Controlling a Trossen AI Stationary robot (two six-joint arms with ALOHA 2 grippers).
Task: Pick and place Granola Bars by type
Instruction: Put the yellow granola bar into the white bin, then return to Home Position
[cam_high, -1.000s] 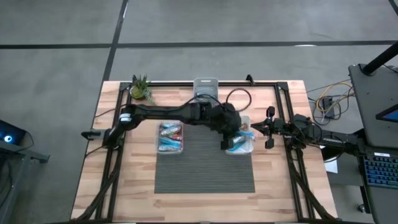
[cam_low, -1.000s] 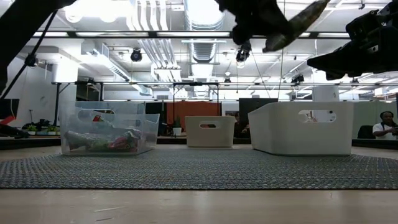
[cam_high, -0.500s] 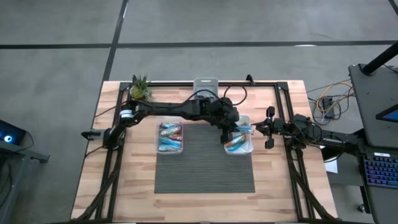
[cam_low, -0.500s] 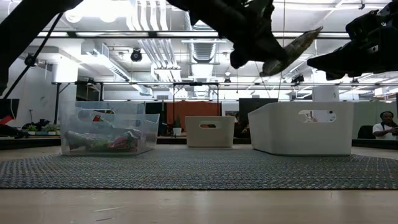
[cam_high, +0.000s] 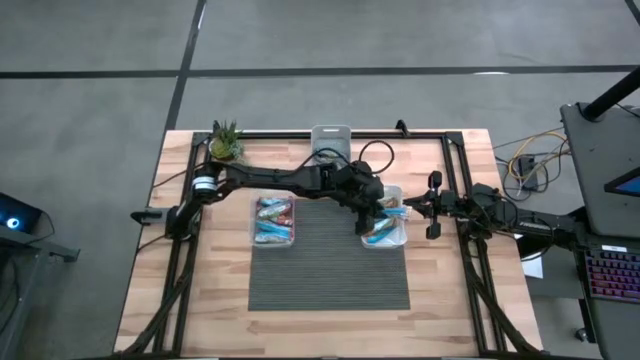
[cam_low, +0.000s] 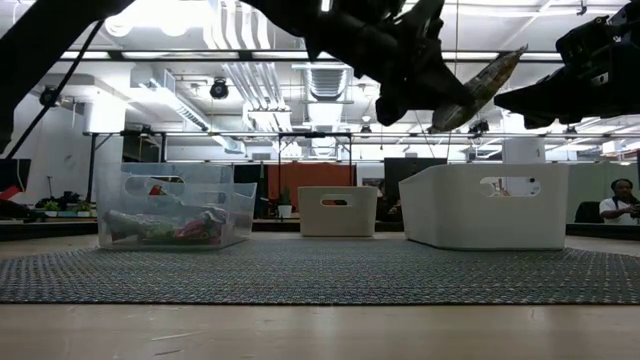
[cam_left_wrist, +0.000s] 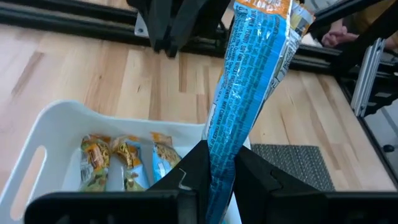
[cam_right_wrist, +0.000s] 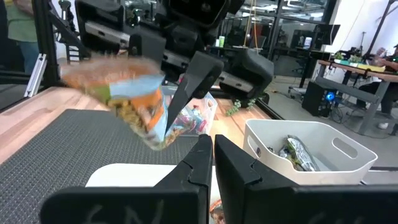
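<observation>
Left wrist view shows left gripper (cam_left_wrist: 219, 171) pinching blue bar (cam_left_wrist: 252, 87)

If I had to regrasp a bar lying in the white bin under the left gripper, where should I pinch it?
Across the narrow middle of one bar, coming straight down. They lie flat, side by side in the white bin; its walls block side approaches.

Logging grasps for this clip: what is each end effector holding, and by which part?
The left end effector pinches a blue granola bar by one end of its wrapper, above the white bin. The right end effector is shut and holds nothing.
</observation>
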